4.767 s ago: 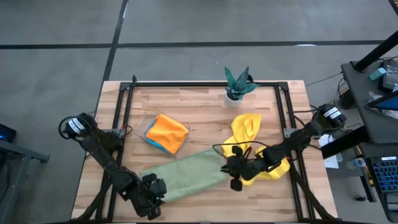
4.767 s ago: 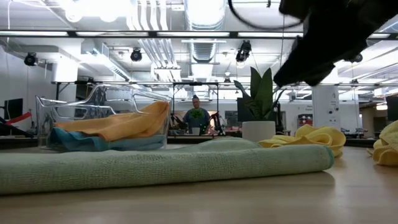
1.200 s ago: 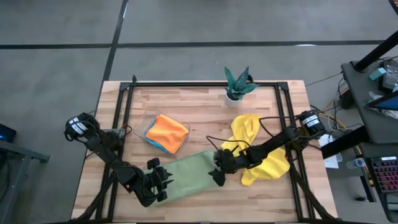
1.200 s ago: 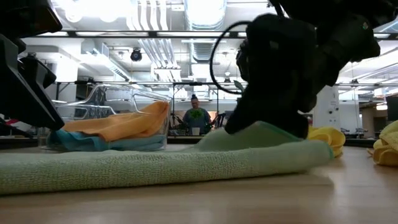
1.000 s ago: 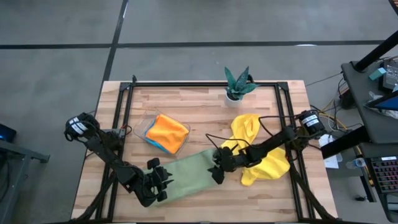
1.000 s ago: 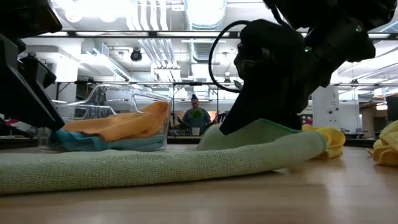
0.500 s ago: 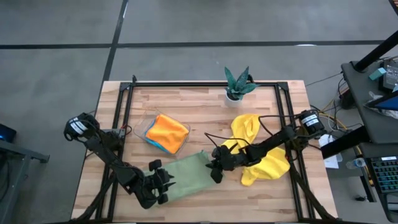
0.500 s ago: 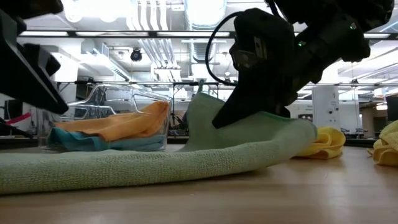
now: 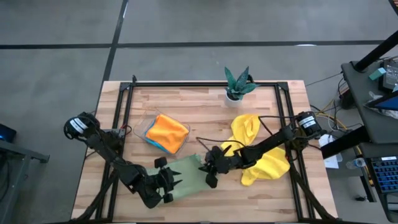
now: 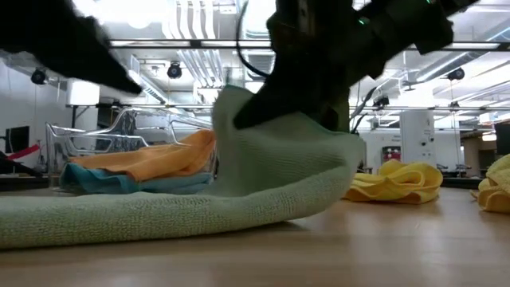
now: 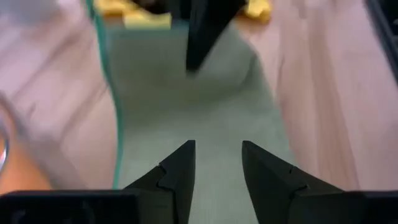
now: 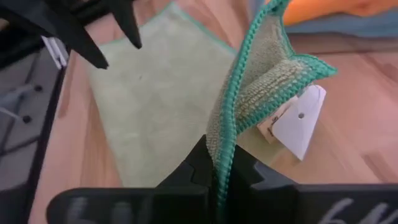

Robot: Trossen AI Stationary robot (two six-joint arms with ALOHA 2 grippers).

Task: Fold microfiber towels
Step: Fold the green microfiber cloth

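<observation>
— Where is the pale green towel (image 9: 186, 178)?

— On the near part of the wooden table (image 9: 205, 102), between the two arms. Most of it lies flat on the wood; its right end is lifted and curled back over the rest, so the low view shows a raised fold (image 10: 279, 151) standing above the flat strip.

— What lifts it?

— The right gripper (image 9: 208, 171). Its fingers are clamped on the towel's teal-stitched edge, and its wrist view shows that hem (image 12: 239, 106) pinched upright between them, with a small white tag (image 12: 297, 122) hanging off the cloth.

— And the left gripper?

— The left gripper (image 9: 169, 185) sits at the towel's left end. Its wrist view shows the fingers (image 11: 177, 171) parted with a gap between them over the flat green cloth, and nothing in them that I can see.

— The other towels?

— The orange towel (image 9: 168, 132) lies on top of the bright blue towel (image 9: 157, 146) in the clear tray (image 9: 145, 129), just behind the green one. Yellow towel (image 9: 258, 149) is heaped loose on the right side of the table, under the right arm.

— Anything else on the table?

— A small plant (image 9: 238, 83) in a white pot at the far edge.
</observation>
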